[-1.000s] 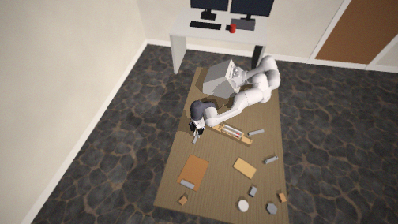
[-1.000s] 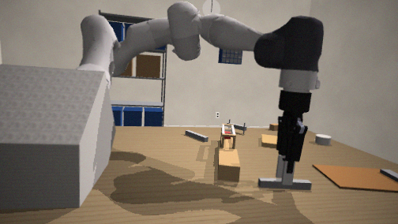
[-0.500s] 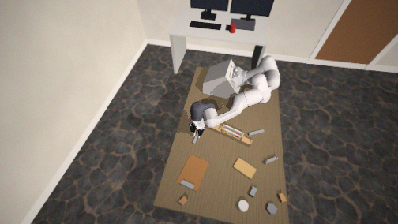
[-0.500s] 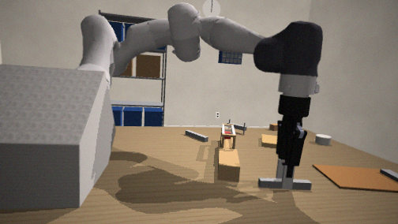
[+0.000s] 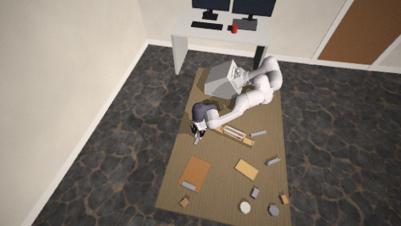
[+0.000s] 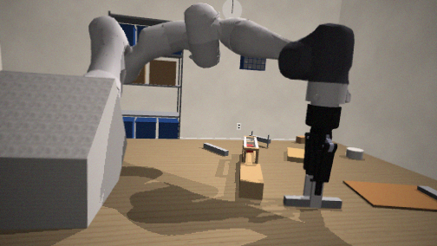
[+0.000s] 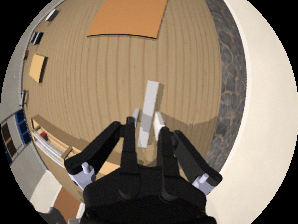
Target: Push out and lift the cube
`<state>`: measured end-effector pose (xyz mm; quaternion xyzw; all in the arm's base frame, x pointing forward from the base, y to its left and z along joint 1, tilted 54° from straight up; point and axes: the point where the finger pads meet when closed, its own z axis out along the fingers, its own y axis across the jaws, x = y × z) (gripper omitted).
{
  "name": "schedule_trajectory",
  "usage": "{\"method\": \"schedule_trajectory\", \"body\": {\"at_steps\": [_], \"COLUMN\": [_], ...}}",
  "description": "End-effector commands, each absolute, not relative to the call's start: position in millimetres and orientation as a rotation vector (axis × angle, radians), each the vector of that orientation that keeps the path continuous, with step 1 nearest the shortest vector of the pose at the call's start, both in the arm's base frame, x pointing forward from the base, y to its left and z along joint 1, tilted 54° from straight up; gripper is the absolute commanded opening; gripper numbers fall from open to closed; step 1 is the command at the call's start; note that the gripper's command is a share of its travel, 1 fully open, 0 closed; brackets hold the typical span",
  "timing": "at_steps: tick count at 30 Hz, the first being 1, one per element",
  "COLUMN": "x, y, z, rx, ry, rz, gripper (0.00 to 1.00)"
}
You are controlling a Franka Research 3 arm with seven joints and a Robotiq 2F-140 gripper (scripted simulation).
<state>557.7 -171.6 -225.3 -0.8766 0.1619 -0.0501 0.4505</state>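
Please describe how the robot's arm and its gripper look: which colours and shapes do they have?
The arm has smooth, rounded white links. Its last joint is a bulky dark grey housing above a short white collar. The gripper is black and boxy, with slim black fingers ending in pale pads. No cables or markings are visible.

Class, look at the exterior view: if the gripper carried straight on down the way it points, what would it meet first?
The grey bar lying flat on the wooden table. The gripper points straight down, its jaws already astride the bar; whether they touch it is unclear.
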Motion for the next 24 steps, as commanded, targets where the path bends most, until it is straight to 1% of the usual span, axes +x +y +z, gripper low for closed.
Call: {"method": "schedule_trajectory", "body": {"at_steps": [1, 12, 13, 24], "x": [558.8, 558.8, 558.8, 558.8], "y": [-172.2, -172.2, -172.2, -172.2], "z": [-225.6, -225.6, -225.6, -225.6], "rx": [-2.167, -2.167, -2.167, -2.167], "ry": [0.399, 0.399, 0.399, 0.399], "rz": [-0.13, -0.13, -0.13, -0.13], "gripper": [0.23, 0.23, 0.0, 0.0]}}
